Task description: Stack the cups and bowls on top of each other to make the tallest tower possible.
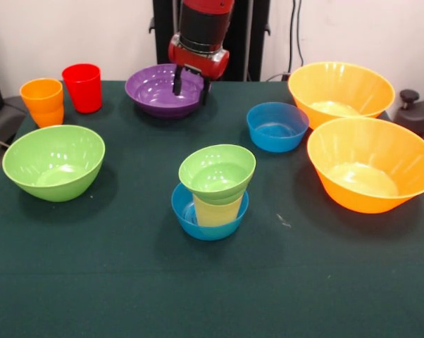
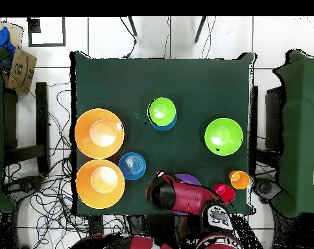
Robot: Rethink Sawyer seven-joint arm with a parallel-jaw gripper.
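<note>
The hand hangs over the purple bowl at the far edge of the surface, its dark fingers a little apart, one inside the rim, gripping nothing. Mid-surface the tower stands as a small blue bowl, a yellow cup and a small green bowl. Two big orange bowls sit apart from it.
</note>
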